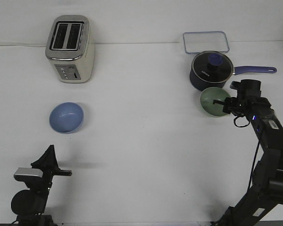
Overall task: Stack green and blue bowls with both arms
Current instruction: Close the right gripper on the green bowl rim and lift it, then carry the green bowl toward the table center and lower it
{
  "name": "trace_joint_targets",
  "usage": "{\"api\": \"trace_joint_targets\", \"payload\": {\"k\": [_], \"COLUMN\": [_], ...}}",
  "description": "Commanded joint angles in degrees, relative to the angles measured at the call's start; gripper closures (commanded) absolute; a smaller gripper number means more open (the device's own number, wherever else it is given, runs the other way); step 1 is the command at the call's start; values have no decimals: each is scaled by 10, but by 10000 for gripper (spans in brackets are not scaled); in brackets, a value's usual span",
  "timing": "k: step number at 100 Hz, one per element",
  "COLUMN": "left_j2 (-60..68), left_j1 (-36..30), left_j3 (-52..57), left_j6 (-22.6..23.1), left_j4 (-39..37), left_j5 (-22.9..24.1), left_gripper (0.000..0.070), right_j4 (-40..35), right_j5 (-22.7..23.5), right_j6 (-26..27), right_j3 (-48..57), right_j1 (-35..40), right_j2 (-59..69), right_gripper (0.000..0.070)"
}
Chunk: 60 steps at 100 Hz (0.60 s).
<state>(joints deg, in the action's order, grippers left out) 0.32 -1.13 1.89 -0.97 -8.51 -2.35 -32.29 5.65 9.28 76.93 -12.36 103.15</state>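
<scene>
One right gripper (225, 104) is pinching the rim of the green bowl (212, 101) near the table's (146, 141) right edge, while the blue bowl (66, 117) sits toward the left edge and the left gripper (49, 153) is closed.

— Where's the left arm (30, 188)?

— Low, at the near left corner, folded over its base. Its tool (49, 151) points up and away from the robot, a dark pointed shape with a silver-grey block just behind and below it. The fingers are closed.

— And the right arm (269, 155)?

— Stretched forward from the near right corner, links rising toward the wrist. Its tool (222, 104) points toward the robot's left, fingers at a bowl's rim; grip state unclear.
</scene>
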Motion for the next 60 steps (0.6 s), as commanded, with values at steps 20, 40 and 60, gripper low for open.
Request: {"api": "trace_joint_targets", "payload": {"k": [20,40,60], "left_j2": [0,0,0], "left_j1": [1,1,1], "left_j3": [-11,-11,-11], "left_j6": [-1,-1,-1], "left_j4": [-6,-6,-6], "left_j5": [-1,-1,-1], "left_gripper": [685,685,685], "right_j4": [-3,-27,-70], "right_j5": [25,68,134], "right_j6": [-5,2,3], "right_j3": [13,14,14], "right_j1": [-11,-11,-9], "right_j2": [2,-75,-187], "right_gripper": [698,698,698]}}
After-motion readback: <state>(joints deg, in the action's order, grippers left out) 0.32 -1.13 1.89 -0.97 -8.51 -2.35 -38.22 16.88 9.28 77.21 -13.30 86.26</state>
